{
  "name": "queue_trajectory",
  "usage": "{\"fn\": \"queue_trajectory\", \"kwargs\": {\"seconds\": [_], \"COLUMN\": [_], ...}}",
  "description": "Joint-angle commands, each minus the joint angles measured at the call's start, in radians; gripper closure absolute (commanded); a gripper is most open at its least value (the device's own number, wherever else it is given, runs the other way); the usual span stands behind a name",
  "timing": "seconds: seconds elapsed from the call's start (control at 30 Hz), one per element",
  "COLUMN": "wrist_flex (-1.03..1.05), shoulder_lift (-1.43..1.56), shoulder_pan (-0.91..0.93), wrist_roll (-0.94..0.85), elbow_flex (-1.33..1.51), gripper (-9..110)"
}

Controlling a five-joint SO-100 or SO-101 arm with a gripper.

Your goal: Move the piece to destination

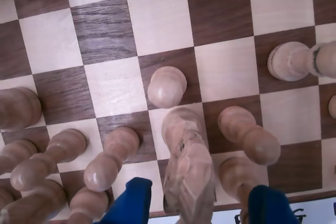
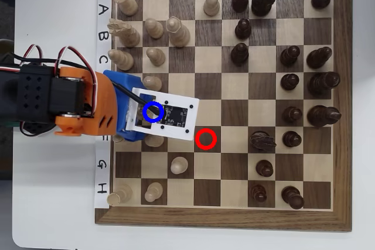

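The pale pawn (image 1: 167, 86) stands alone in the middle of the wrist view, seen from above. It is on a dark square, with its head over the edge of the light square nearer me. My gripper (image 1: 199, 205) is open, its blue fingers (image 1: 131, 203) wide apart at the bottom edge, short of the pawn. A tall pale carved piece (image 1: 186, 177) rises between the fingers, and neither finger touches it. In the overhead view the blue ring (image 2: 160, 112) is drawn over my gripper (image 2: 143, 118), which hides the ringed square and the pawn.
Pale pieces crowd the rows near me (image 1: 110, 156), (image 1: 247, 135), and another pale pawn (image 1: 289, 59) stands to the right. The red ring (image 2: 214, 139) marks an empty dark square. Dark pieces (image 2: 291, 115) fill the board's right side. The board's edge (image 2: 105, 162) lies under the arm.
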Motion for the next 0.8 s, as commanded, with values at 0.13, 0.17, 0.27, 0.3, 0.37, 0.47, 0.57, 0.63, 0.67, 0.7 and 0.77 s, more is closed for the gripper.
{"fn": "queue_trajectory", "kwargs": {"seconds": [0.13,0.17,0.27,0.3,0.37,0.47,0.57,0.63,0.67,0.7,0.77], "wrist_flex": [0.041,0.040,0.044,0.052,0.086,0.193,0.255,0.265,0.273,0.282,0.285], "shoulder_lift": [0.121,0.118,0.112,0.110,0.107,0.106,0.097,0.084,0.077,0.069,0.064], "shoulder_pan": [-0.037,-0.037,-0.035,-0.032,-0.017,0.021,0.091,0.129,0.146,0.155,0.167], "wrist_roll": [-0.029,-0.029,-0.040,-0.048,-0.071,-0.147,-0.201,-0.256,-0.295,-0.341,-0.436], "elbow_flex": [-0.265,-0.278,-0.321,-0.342,-0.408,-0.584,-0.850,-1.019,-1.094,-1.169,-1.279], "gripper": [78,78,78,78,78,80,84,86,87,88,90]}}
